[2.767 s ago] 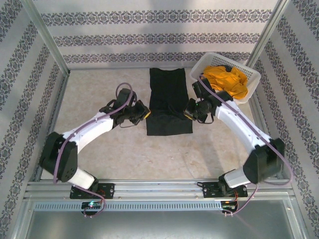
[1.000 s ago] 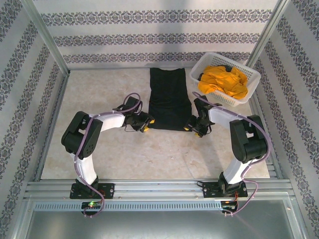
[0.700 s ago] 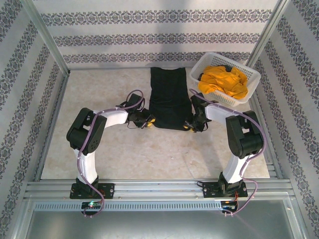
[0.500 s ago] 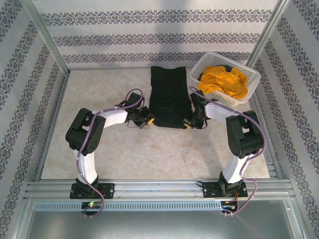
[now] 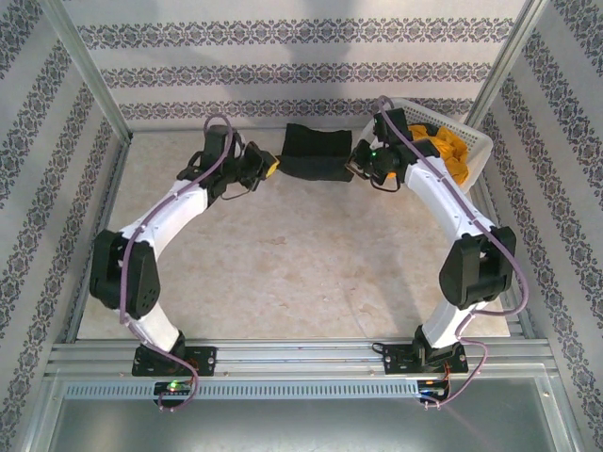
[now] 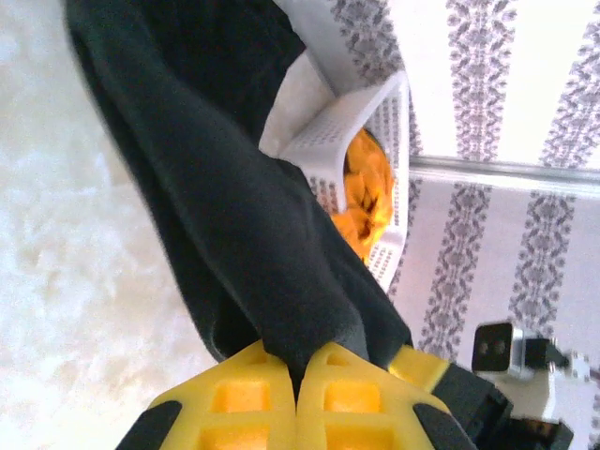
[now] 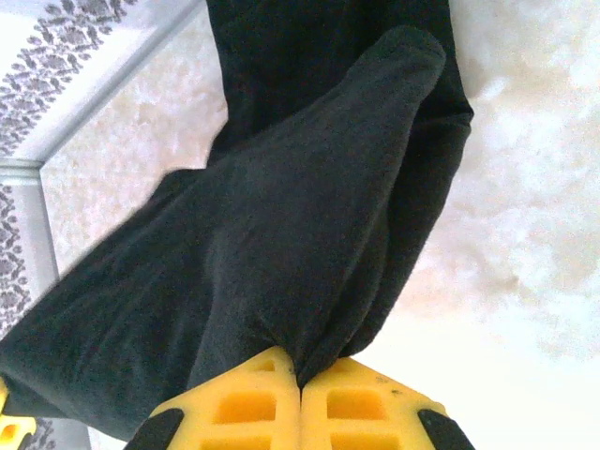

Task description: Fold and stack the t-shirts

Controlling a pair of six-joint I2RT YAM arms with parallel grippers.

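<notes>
A pale counter (image 5: 301, 273) is seen from above, with two white arms reaching from the near edge toward the far wall. A black shirt (image 5: 316, 153) is bunched into a short, wide band near the far edge of the counter, between the two claws. Its left near corner is pinched by the left claw (image 5: 270, 168), and its right near corner by the right claw (image 5: 356, 165). Both arms are stretched far forward and curve inward toward the shirt.

From the left wrist, the yellow pads of the left claw (image 6: 298, 375) are pressed together on a thick fold of the black shirt (image 6: 216, 187), which runs away from the pads and down to the counter. Beyond it a white lattice basket (image 6: 347, 122) is seen, with an orange shirt (image 6: 366, 187) inside.

From the right wrist, the right claw (image 7: 300, 384) is likewise clamped on a gathered fold of the black shirt (image 7: 309, 225), with the cloth draped over the mottled counter (image 7: 525, 169).

In the top view, the basket (image 5: 468, 135) is set at the far right corner, partly covered by the right arm, and the orange shirt (image 5: 450, 155) is crumpled in it.
</notes>
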